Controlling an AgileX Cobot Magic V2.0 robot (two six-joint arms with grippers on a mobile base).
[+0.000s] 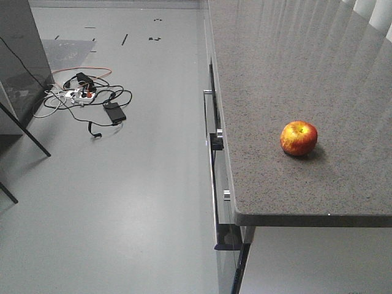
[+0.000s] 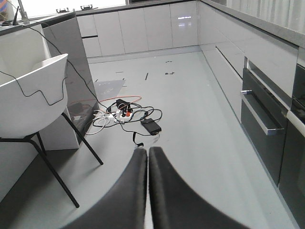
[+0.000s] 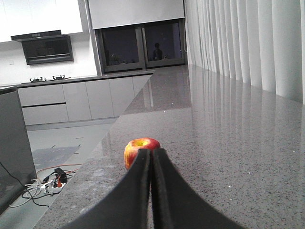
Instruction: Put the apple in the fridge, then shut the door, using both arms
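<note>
While nothing grips the fruit yet, the task looks to be at its very start. At the left, a tangle of cables (image 1: 86,98) lies on the floor (image 1: 141,202), clear of the work. The left gripper (image 2: 148,151) hangs over that floor, its fingers pressed together on nothing. Further right, the apple (image 1: 299,138) sits stem-up on the speckled grey counter (image 1: 275,73), near the front edge, probably for easy reach. The right gripper (image 3: 152,152), also clenched and empty, points straight at it without touching. I cannot pick out the fridge with any certainty. No brand, label or writing is legible.
</note>
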